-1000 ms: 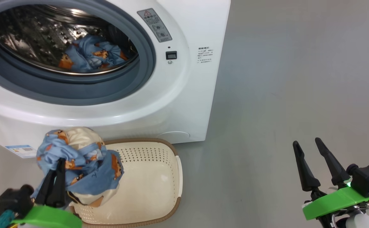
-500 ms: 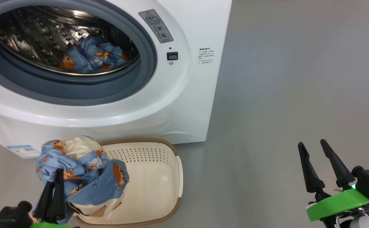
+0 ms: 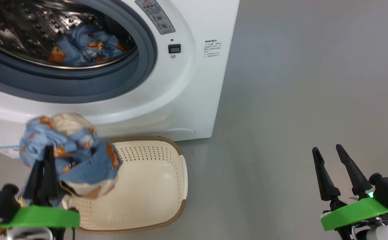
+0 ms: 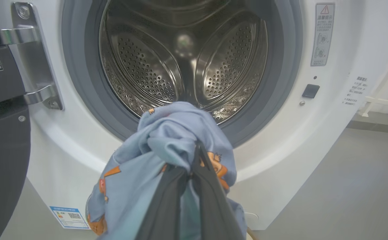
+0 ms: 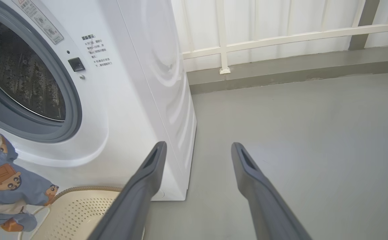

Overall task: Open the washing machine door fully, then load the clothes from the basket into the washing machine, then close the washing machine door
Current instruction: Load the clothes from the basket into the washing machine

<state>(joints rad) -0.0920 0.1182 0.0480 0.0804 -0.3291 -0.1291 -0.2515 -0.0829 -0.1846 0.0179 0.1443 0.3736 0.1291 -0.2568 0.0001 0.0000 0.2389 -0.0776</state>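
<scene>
Loading step; my left gripper (image 3: 45,155) is clamping shut on a clothes (image 3: 77,160) bundle, holding it over the basket's (image 3: 147,186) left end, below the washer (image 3: 187,100) opening; my right gripper (image 3: 327,149) is idling wide open, empty; next, I reckon, lifting forward over the gasket into the drum (image 3: 30,30).

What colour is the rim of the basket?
Brown, woven-looking; the basket rim shows best in the head view.

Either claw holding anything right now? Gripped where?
Yes: left claw is shut on the blue cartoon-print clothes bundle, pinching a bunched fold in its upper part. The right claw is open and empty.
</scene>
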